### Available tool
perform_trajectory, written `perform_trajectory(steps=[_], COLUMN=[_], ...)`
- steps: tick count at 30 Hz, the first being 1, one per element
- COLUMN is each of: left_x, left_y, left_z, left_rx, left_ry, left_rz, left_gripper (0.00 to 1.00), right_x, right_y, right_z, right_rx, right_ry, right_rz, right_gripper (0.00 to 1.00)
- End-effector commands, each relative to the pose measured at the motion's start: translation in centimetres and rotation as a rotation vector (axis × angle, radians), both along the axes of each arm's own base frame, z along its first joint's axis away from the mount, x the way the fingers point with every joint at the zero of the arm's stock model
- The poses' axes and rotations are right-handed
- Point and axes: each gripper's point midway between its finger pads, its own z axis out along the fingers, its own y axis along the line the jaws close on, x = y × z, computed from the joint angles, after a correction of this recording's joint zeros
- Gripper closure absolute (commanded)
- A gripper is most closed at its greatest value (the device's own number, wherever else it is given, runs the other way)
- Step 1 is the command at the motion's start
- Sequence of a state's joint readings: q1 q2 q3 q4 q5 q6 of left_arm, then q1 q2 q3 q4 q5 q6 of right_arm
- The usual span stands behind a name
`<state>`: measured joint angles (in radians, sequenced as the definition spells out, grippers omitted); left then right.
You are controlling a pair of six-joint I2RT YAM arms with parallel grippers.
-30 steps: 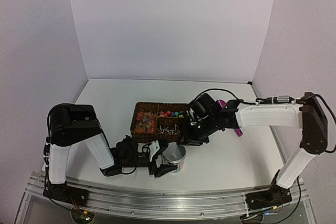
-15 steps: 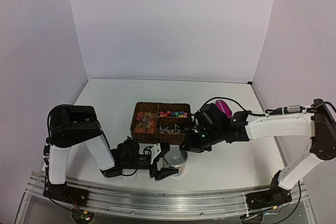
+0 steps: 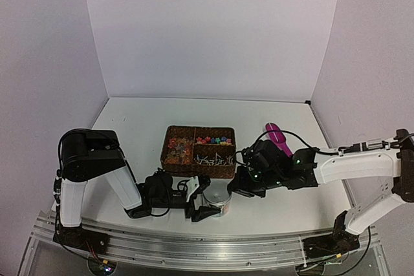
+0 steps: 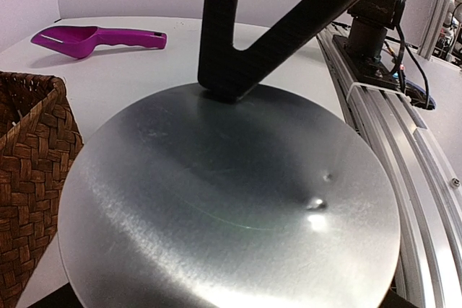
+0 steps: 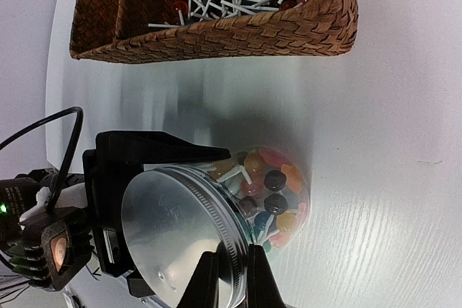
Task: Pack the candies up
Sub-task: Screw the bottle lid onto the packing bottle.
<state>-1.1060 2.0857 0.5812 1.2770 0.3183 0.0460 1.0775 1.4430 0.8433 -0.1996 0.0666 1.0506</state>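
Candies fill one glass jar gripped between the left gripper's jaws. Right gripper jaws are almost closed, pinching the rim of one silver lid. Beyond both are one basket with more candies and one scoop.

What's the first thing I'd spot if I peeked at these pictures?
Most likely the glass jar crammed with colourful candies at the front of the table, its shiny silver lid pinched by the right gripper while the left gripper holds the jar. Behind it sits a brown wicker basket with more sweets, and a bright magenta scoop lies further right.
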Motion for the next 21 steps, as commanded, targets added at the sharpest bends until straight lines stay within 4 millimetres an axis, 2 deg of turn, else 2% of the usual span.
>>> perform_trajectory(steps=[1,5,9,14,21], left_x=[4.4,4.5,4.5,4.5,4.5], left_y=[0.7,0.9,0.9,0.9,0.7], left_z=[-0.7,-0.8,-0.7,-0.7,-0.5], left_rx=[0.025,0.027,0.024,0.021,0.014], left_ry=[0.037,0.034,0.034,0.033,0.029], left_rz=[0.188,0.19,0.185,0.177,0.171], left_gripper=[0.27,0.27,0.27,0.27,0.27], right_x=[-7.9,-10.1,-10.5,-11.2,-13.4], right_y=[1.9,1.5,1.5,2.3,3.7], right_z=[-2.9,-3.1,-2.8,-2.2,-1.7], right_rx=[-0.004,0.0,0.012,0.029,0.042], right_ry=[0.244,0.293,0.304,0.317,0.354], right_rz=[0.14,0.115,0.093,0.097,0.123], right_gripper=[0.91,0.89,0.89,0.86,0.83])
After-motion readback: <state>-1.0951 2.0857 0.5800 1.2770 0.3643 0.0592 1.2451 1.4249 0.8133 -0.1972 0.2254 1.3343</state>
